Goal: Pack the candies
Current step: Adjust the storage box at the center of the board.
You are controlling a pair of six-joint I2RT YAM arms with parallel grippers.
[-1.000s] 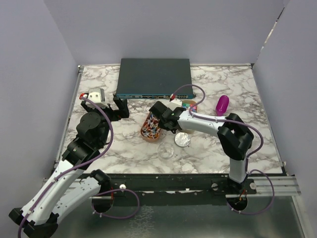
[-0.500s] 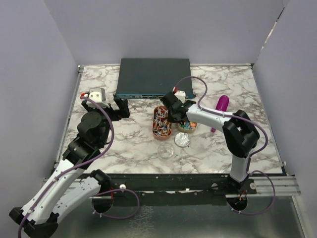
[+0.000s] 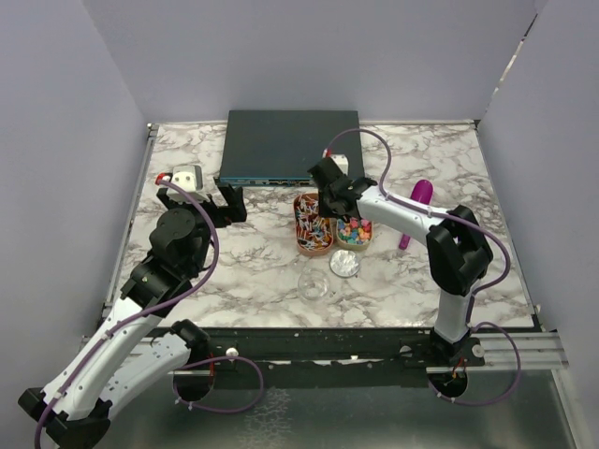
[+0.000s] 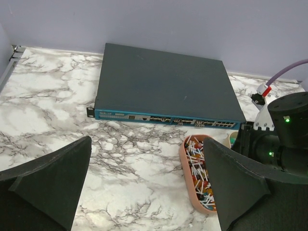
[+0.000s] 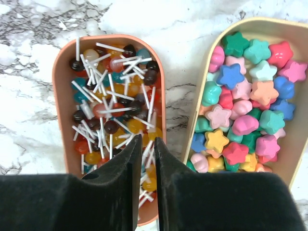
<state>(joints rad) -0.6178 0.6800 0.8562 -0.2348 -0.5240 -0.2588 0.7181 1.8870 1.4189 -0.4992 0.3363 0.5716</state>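
Note:
The candies (image 5: 245, 96) are pastel star and heart shapes heaped in a beige tub (image 5: 269, 21), which sits mid-table (image 3: 354, 230). Beside it on the left lies an orange oval tray (image 5: 58, 120) of lollipops (image 3: 311, 226). My right gripper (image 5: 148, 139) hovers over that tray's right side (image 3: 328, 201). Its jaws are a narrow slit apart, with only lollipop sticks showing through the gap. My left gripper (image 4: 147, 141) stands wide open and empty over bare marble at the left (image 3: 198, 198). The orange tray (image 4: 190, 178) shows by its right finger.
A dark network switch (image 3: 288, 146) lies along the back. A purple scoop (image 3: 419, 198) rests right of the tubs. In front of them stand a clear cup (image 3: 314, 283) and a small round lid (image 3: 344, 264). Grey walls enclose the table.
The orange lollipop tray has travelled right and back with my right gripper, ending against the beige tub. The right jaws have parted slightly. The left arm is almost still.

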